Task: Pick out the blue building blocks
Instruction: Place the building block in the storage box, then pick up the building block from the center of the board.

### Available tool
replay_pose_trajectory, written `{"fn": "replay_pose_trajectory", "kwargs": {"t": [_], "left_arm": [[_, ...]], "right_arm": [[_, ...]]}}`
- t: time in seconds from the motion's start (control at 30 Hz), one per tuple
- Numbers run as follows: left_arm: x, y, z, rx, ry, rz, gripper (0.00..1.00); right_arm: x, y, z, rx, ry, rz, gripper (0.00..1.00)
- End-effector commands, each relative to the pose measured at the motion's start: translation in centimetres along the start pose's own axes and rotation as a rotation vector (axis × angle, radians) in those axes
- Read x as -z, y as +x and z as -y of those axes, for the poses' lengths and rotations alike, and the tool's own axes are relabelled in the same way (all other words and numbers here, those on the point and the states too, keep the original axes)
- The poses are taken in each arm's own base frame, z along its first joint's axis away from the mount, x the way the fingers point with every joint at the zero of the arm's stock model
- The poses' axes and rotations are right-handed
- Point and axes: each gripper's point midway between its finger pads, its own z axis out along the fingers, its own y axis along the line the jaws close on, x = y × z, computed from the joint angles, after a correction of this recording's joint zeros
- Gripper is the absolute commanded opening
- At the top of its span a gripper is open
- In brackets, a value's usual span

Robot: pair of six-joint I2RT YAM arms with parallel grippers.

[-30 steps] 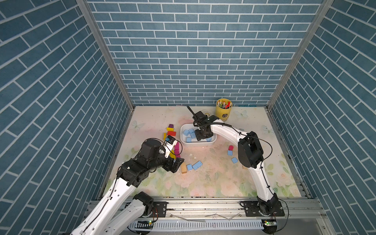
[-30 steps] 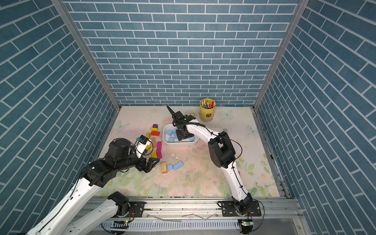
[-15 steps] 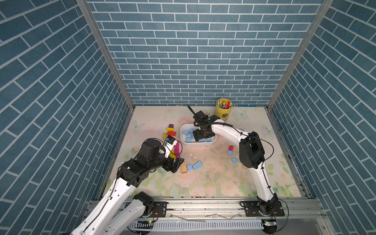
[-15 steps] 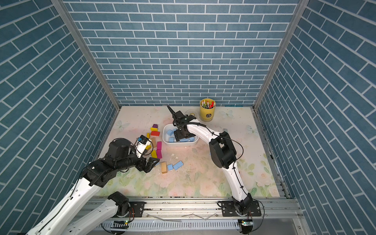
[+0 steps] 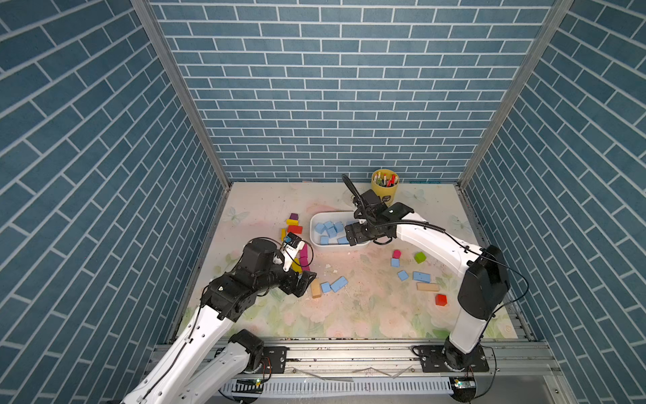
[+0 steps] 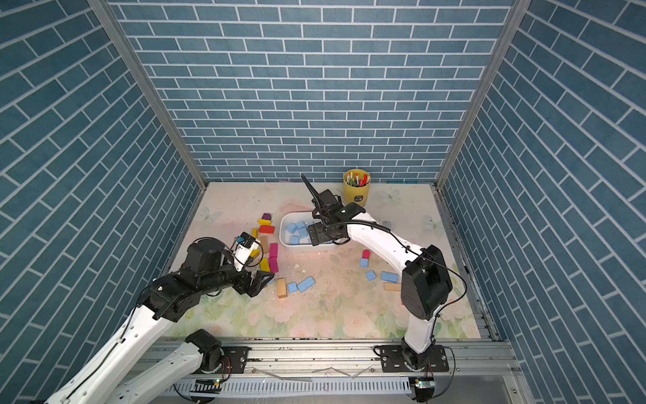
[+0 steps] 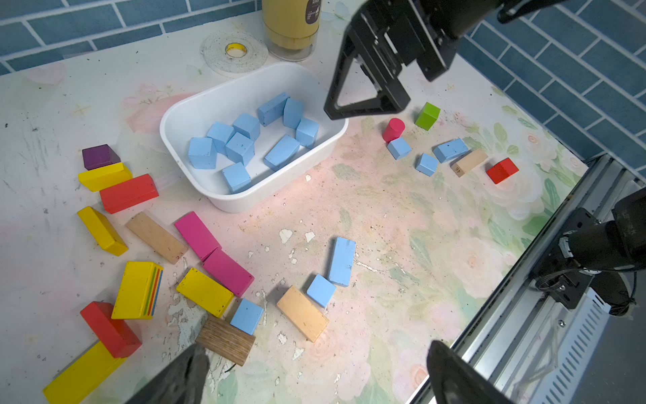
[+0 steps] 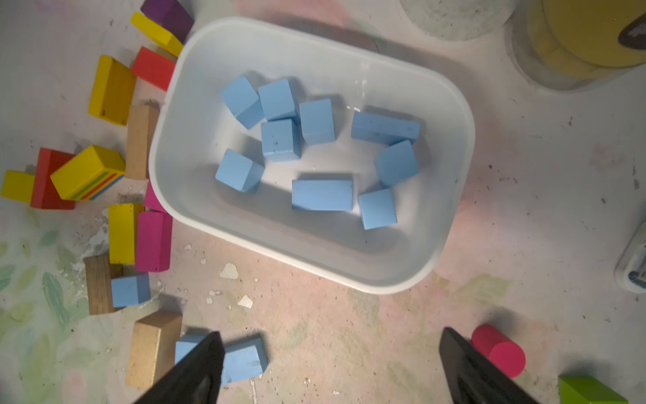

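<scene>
Over the last second the right gripper [image 8: 330, 346] has spread its jaws. Its black fingertips now stand wide apart with nothing between them, above the 3 o'clock end of the white, round-cornered plastic tray [image 8: 451, 105]. The left gripper [image 7: 318, 351] has not shifted; it is also spread and empty, at the tray's 7 o'clock.

Nine of the matte, light blue building blocks [image 8: 279, 140], both cubes and longer bricks, lie in the tray. Six more lie on the worn, flaking flowered tabletop [image 7: 384, 224]: three at the tray's 4 o'clock, two at 6 o'clock and one at 7 o'clock.

That last blue cube [image 7: 246, 316], touching a dark grained wooden block [image 7: 225, 339], shows in both wrist views. In both top views the left gripper covers it. The left wrist view also shows a flat roll of white tape [image 7: 235, 52] beside the yellow cup [image 7: 290, 24]; the top views do not show it.
</scene>
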Motion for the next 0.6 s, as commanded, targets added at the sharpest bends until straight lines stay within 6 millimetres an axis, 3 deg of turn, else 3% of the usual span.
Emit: {"fn": "replay_pose_trajectory", "kwargs": {"t": [0.0, 0.23, 0.57], "left_arm": [[0.0, 0.7, 0.0, -0.006, -0.001, -0.019, 0.99], [-0.2, 0.8, -0.1, -0.004, -0.004, -0.024, 0.99], [-0.2, 0.8, -0.1, -0.004, -0.004, -0.025, 0.99]], "right_arm": [[1.1, 1.4, -1.1, 0.053, -0.025, 0.024, 0.97], [0.8, 4.9, -3.4, 0.143, -0.055, 0.026, 0.97], [-0.4, 8.2, -6.0, 0.233, -0.073, -0.001, 0.98]]}}
